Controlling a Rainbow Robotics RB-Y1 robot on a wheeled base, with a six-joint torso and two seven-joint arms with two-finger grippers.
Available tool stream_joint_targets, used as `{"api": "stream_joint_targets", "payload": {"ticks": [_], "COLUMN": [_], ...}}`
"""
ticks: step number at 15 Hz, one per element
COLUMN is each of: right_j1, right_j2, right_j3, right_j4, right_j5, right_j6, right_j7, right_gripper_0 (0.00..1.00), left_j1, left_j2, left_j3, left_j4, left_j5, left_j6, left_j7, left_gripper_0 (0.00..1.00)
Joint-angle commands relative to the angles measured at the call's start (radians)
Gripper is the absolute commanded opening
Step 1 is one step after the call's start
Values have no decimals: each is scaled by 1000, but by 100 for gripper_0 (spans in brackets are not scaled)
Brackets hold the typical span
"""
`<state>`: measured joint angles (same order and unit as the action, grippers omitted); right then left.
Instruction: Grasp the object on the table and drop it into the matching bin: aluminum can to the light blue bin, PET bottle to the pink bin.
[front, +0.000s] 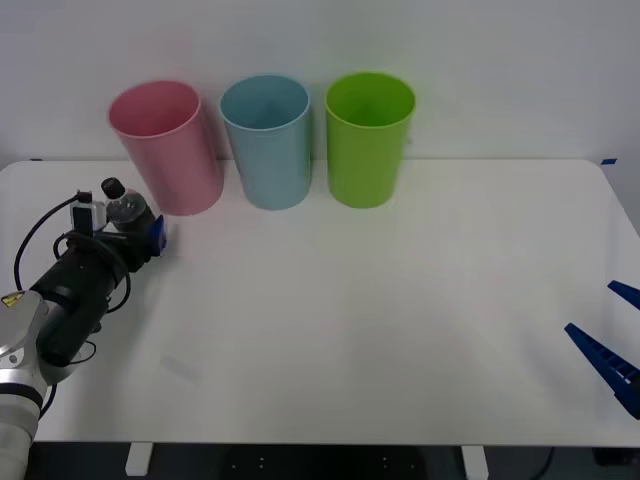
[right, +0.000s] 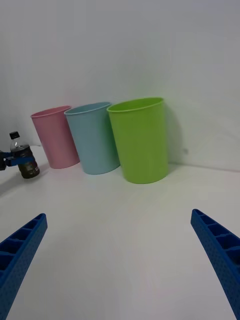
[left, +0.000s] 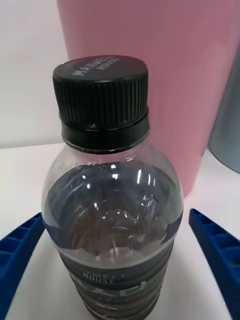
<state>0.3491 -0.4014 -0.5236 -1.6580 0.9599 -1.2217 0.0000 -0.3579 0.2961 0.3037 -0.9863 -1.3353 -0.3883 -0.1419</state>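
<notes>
clear pet bottle (left: 112, 200) between left gripper (left: 120, 260) fingers, beside pink bin (front: 165, 145)

Left gripper (front: 140, 232) stretched forward, blue fingers (left: 20, 245) spread wide apart. Right gripper (front: 612, 335) parked high and back, fingers (right: 215, 245) likewise apart.

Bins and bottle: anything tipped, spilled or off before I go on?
Nothing stands out. The pink bin, blue bin and green bin stand upright in a row. The bottle is upright, capped, between the left gripper fingers; no spill on the table.
</notes>
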Motion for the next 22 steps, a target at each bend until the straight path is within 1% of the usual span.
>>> {"api": "stream_joint_targets", "payload": {"ticks": [1,6,8,10,11,15,17,20,21,22], "right_j1": [0,0,0,0,0,0,0,0,0,0], "right_j2": [0,0,0,0,0,0,0,0,0,0], "right_j3": [0,0,0,0,0,0,0,0,0,0], "right_j4": [0,0,0,0,0,0,0,0,0,0], "right_j5": [0,0,0,0,0,0,0,0,0,0], "right_j6": [0,0,0,0,0,0,0,0,0,0], "right_j7": [0,0,0,0,0,0,0,0,0,0], "right_gripper_0": [100,100,100,100,100,100,100,100,100,100], "left_j1": [0,4,14,40,71,188,249,306,316,321], "left_j2": [0,0,2,9,14,38,49,68,77,92], "left_j3": [0,-3,-3,-5,-8,-41,-46,-46,-48,-51], "left_j4": [-2,-2,-3,-32,-72,-229,-325,-434,-459,-491], "left_j5": [-5,-2,13,31,47,119,139,166,169,169], "left_j6": [2,0,-21,-43,-58,-61,-61,-61,-63,-69], "left_j7": [-8,-10,-11,-13,-8,5,22,56,84,136], "left_gripper_0": [0,0,0,0,0,0,0,0,0,0]}}
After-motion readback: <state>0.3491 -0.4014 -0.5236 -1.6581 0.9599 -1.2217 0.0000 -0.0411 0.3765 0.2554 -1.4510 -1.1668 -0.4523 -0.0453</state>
